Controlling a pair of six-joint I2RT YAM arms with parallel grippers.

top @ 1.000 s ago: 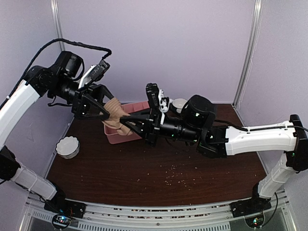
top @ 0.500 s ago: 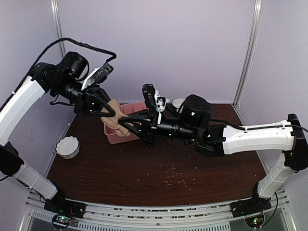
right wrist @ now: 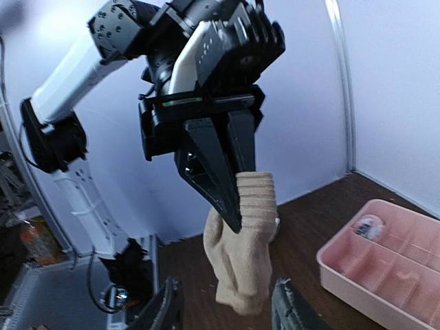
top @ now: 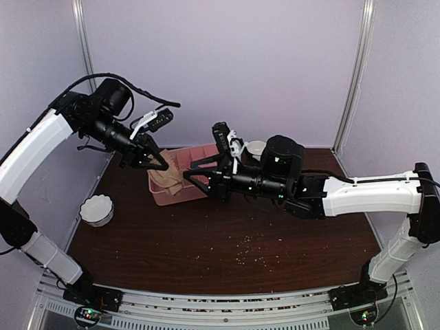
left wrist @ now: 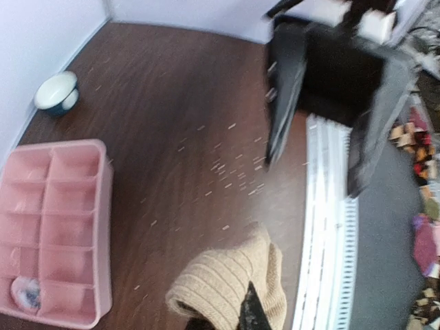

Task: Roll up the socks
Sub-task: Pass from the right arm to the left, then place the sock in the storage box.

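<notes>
Right fingers newly parted, tan sock let go; left fingers newly pinched shut on it

**TABLE LAYOUT, ITEM BY ITEM**

- Dark brown wooden table: beneath everything listed.
- Pink compartmented plastic tray: on table, towards back, left of centre.
- Plain tan-brown ribbed fabric sock: off the table, hanging over tray's left end, pinched at top by black left gripper.
- Black right gripper: above tray, just right of sock, apart from it.
- White fluted round bowl: on table, front-left of tray, near table's left edge.
- Small white round bowl: on table, right of tray, behind right arm.
- Small whitish object, too small to identify: in corner compartment, at tray end away from small bowl.
- Pale scattered crumbs: on table, front of centre, well apart from tray.
</notes>
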